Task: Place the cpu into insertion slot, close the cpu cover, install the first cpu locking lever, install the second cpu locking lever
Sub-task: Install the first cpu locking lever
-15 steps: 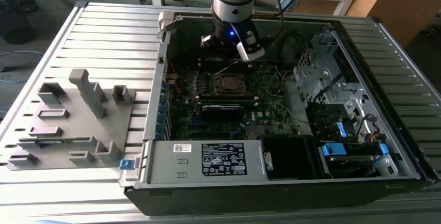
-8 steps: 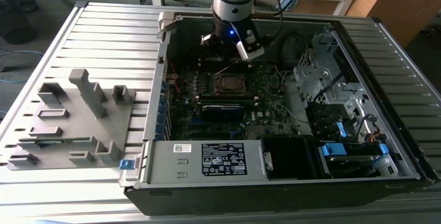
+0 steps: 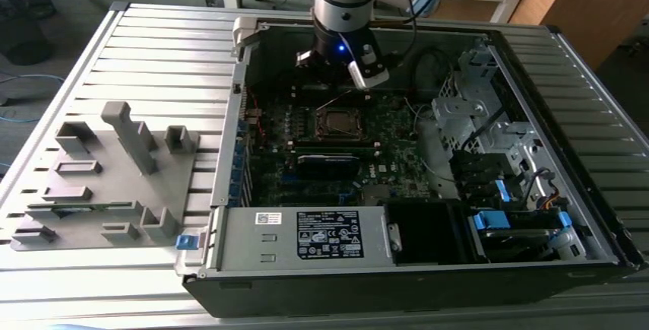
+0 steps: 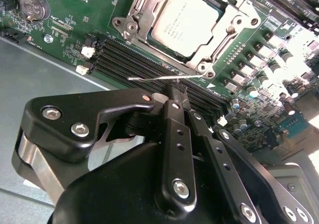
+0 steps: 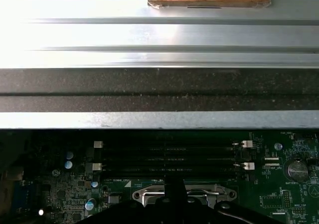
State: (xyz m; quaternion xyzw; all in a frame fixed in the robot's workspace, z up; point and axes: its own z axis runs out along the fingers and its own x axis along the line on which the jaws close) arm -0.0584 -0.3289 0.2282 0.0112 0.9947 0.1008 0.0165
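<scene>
The cpu (image 4: pixel 185 21) sat under its closed cover (image 4: pixel 144 15). The hand (image 4: pixel 177 90), fingers pressed together, met a locking lever (image 4: pixel 149 77), which probably needed pressing down to latch.

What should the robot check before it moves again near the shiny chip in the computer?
1. The cpu lies flat in the insertion slot: ok.
2. The cpu cover is down around the chip's edges: ok.
3. The locking lever, a thin rod, is tucked away: not ok, it sticks out over the memory slots.
4. The gripper is shut, with its tip by that lever's middle: ok.
5. The gripper really grips the lever: no.
</scene>
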